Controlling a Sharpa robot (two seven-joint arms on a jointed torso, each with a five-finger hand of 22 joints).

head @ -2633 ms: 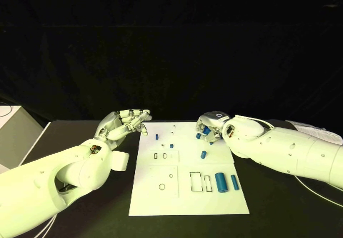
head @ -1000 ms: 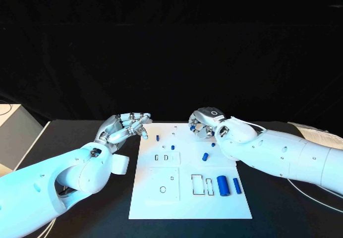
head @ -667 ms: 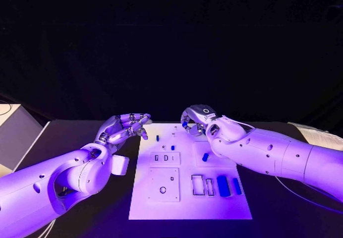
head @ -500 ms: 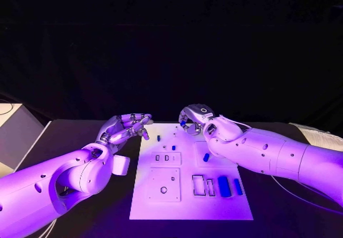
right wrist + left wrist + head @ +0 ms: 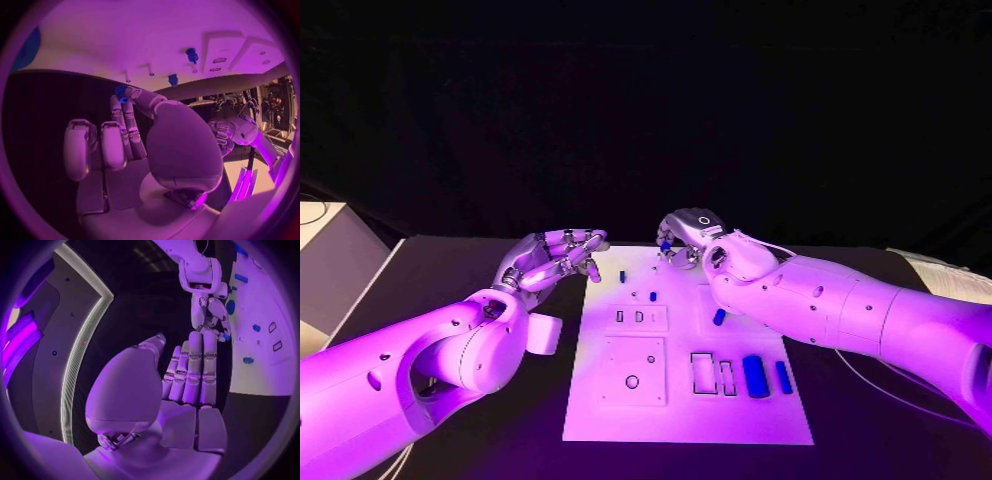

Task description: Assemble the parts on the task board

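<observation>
A: So, where is the right hand (image 5: 684,238) sitting?

B: It is down low at the far edge of the board (image 5: 678,420), fingers curled in, and it is pinching a small blue part (image 5: 121,92) between thumb and fingertips. In the head view that part (image 5: 666,245) is showing just under the knuckles.

A: And the left hand (image 5: 557,254)?

B: It is hanging beside the board's far left corner, over the dark surface (image 5: 430,275). Its fingers are lying close together and bending loosely, with nothing in them; the thumb is standing a little apart in the left wrist view.

A: What is lying on the board?

B: Two long blue cylinders (image 5: 756,376) are lying side by side near the right edge, next to two empty rectangular slots (image 5: 702,372). A shorter blue piece (image 5: 718,317) is lying tilted toward the middle right. Two small blue pegs (image 5: 653,296) are standing upright in the far left part, well apart from the cylinders.

A: Are the hands touching each other?

B: No, they are staying apart, with part of the board's far edge between them.
</observation>
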